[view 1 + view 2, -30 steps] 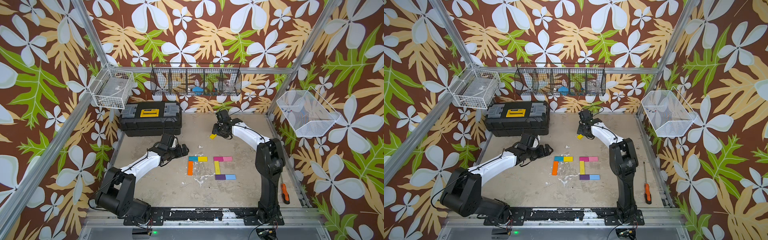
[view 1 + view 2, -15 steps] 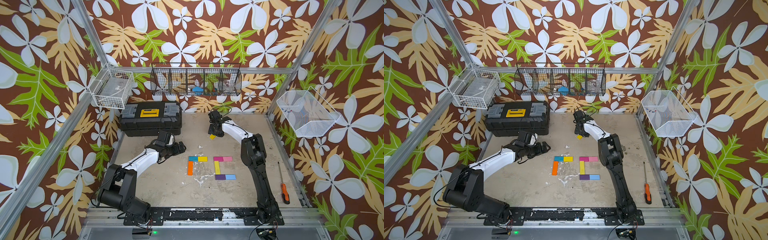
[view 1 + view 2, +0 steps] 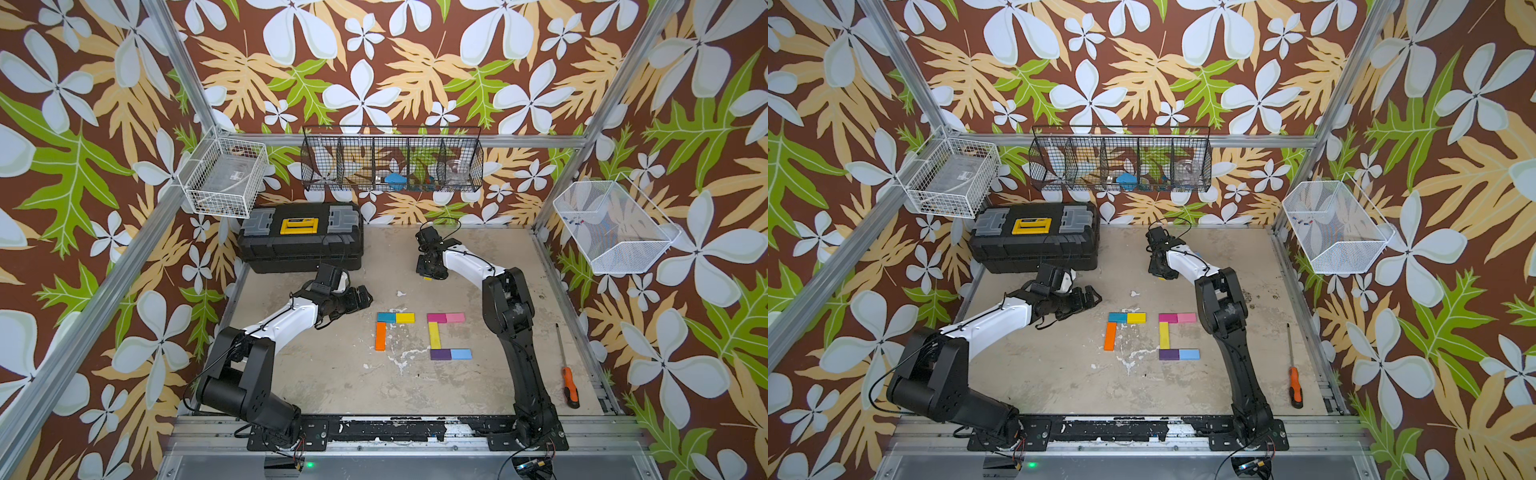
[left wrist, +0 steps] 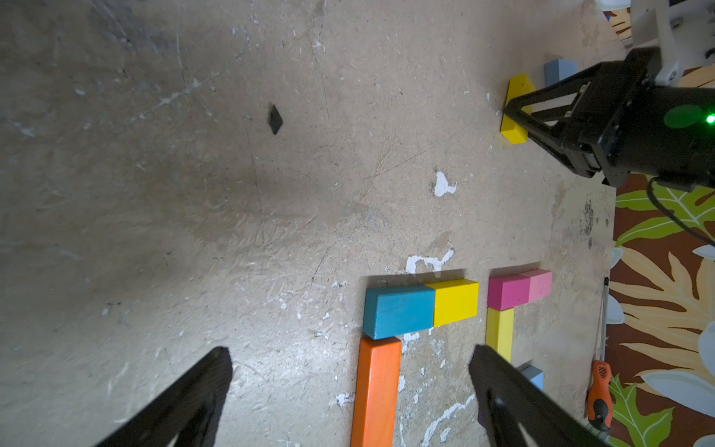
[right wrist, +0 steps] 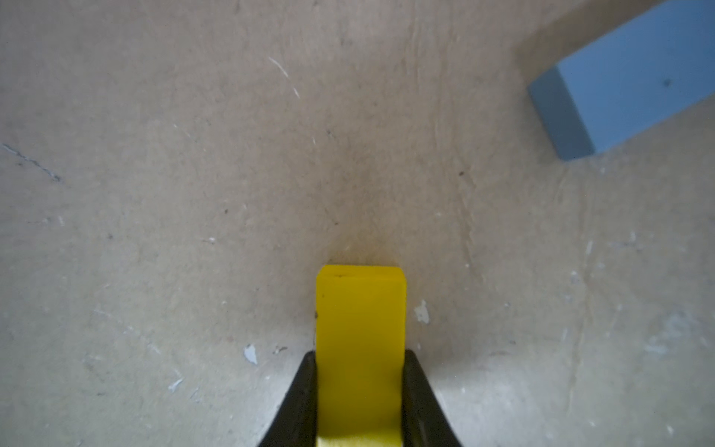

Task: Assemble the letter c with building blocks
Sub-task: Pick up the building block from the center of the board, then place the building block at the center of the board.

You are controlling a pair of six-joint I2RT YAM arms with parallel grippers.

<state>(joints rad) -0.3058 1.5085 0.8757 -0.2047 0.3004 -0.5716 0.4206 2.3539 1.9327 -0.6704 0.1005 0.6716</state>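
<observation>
Shifting toward 9 o'clock, the right gripper (image 5: 360, 360) has just clenched the loose yellow block (image 5: 360, 309) across its width at the tabletop's (image 3: 332, 395) 12 o'clock. The unfinished C's orange block (image 3: 380, 336) lies toward 7 o'clock, and the left gripper (image 4: 350, 352) hangs spread, empty.

Brown wallpaper (image 3: 374, 62) of white flowers and green leaves, aluminium frame posts (image 3: 178, 62), scuffed beige worktop (image 3: 332, 382), black wire basket (image 3: 390, 158), black toolbox (image 3: 299, 245) at back.
</observation>
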